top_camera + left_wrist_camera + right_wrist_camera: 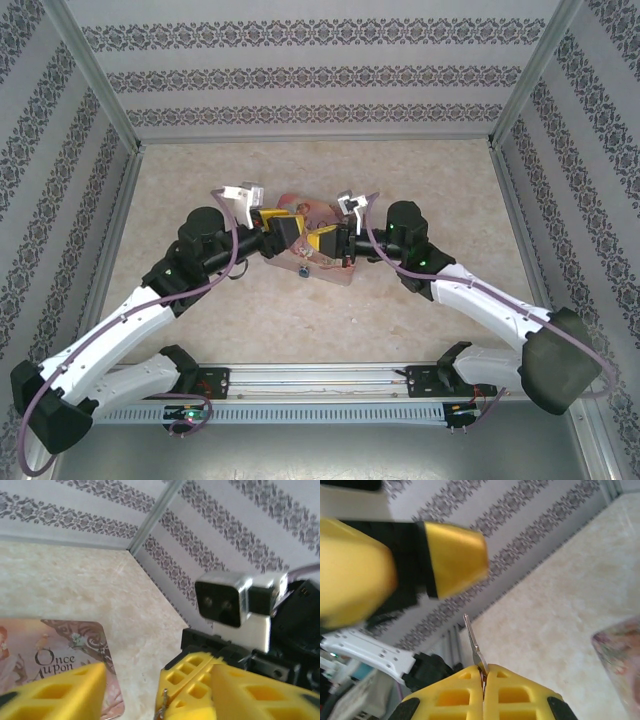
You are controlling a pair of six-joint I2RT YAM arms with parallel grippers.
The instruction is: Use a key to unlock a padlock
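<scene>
The right pincer [483,672] is pressed fully shut on the bow of a thin silvery metal key [472,640]. The key's long axis runs straight on from the fingers, with the blade pointing toward the other arm rather than down. The left pincer [159,667] stands wide open and holds nothing, its yellow fingers either side of the right one's ribbed tips. Both hang close together above the pink illustrated rectangular tin box [325,272] in the middle of the beige marbled tabletop [250,310]. A tiny blue speck at the tin's near edge looks like the small blue-bodied padlock [301,270]. It lies below the two pincers and toward the arm bases, about equally near to each. It is too small to tell how its shackle or keyhole faces. My judgement is that the key must swing down and back toward it.
</scene>
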